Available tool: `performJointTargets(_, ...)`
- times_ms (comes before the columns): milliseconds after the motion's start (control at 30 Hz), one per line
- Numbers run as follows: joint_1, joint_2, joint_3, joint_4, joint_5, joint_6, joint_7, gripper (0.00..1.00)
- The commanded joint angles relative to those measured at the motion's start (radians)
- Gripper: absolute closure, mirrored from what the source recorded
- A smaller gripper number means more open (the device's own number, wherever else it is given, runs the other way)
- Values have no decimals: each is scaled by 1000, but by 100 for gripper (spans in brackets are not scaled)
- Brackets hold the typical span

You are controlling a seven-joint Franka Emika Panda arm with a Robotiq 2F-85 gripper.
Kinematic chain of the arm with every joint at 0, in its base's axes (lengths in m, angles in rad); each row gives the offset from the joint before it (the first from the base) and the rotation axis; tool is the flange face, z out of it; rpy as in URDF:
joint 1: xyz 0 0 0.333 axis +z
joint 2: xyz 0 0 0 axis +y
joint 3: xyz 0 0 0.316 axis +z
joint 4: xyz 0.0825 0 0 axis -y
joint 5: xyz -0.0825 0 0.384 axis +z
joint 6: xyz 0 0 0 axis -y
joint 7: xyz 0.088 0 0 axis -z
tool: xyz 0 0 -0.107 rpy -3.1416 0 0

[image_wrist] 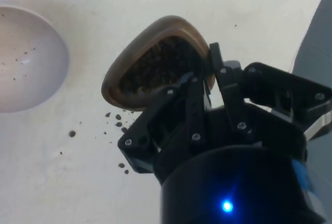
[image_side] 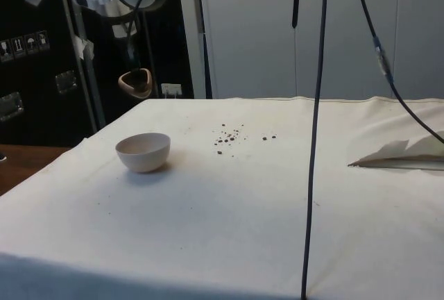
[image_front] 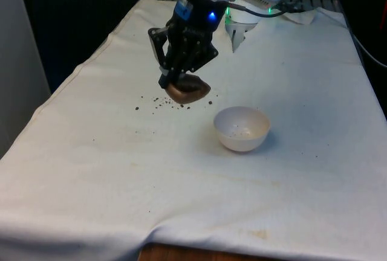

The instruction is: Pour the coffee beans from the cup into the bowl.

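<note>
Hand (image_front: 181,80) closed on the rim of a brown cup (image_front: 188,89), cup held tilted above the table (image_front: 91,170), coffee beans (image_wrist: 155,63) seen inside, spilled beans (image_side: 232,135) scattered on the cloth, white bowl (image_front: 242,128) standing nearby, apart, no legible writing.

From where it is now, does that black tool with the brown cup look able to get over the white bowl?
Probably yes. The black tool holds the brown cup above the cloth beside the round white bowl, with nothing standing between them.
</note>
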Motion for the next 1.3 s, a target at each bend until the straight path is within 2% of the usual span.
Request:
performJointTargets(0,7,-1,-6,-1,-14,5,19,100)
performJointTargets(167,8,-1,3,0,-44,1,72,100)
performJointTargets(200,1,0,10,0,-39,0,64,100)
performJointTargets(233,8,-1,7,0,-54,0,88,100)
performJointTargets(467,12,0,17,0,-90,-2,149,100)
performJointTargets(500,4,0,25,0,-86,-1,144,100)
performJointTargets(533,12,-1,19,0,-96,-2,158,100)
performJointTargets(733,15,-5,37,-7,-149,-2,230,100)
performJointTargets(767,15,-5,37,-7,-149,-2,230,100)
performJointTargets(800,7,0,43,0,-139,-3,217,100)
performJointTargets(833,15,-6,39,-8,-156,-2,239,100)
performJointTargets(867,16,-10,43,-13,-169,-1,258,100)
performJointTargets(1067,17,-31,65,-46,-219,4,327,100)
performJointTargets(1100,9,-19,71,-31,-209,-6,315,100)
performJointTargets(1133,17,-35,68,-52,-226,4,338,100)
performJointTargets(1267,15,-53,81,-79,-251,4,378,100)
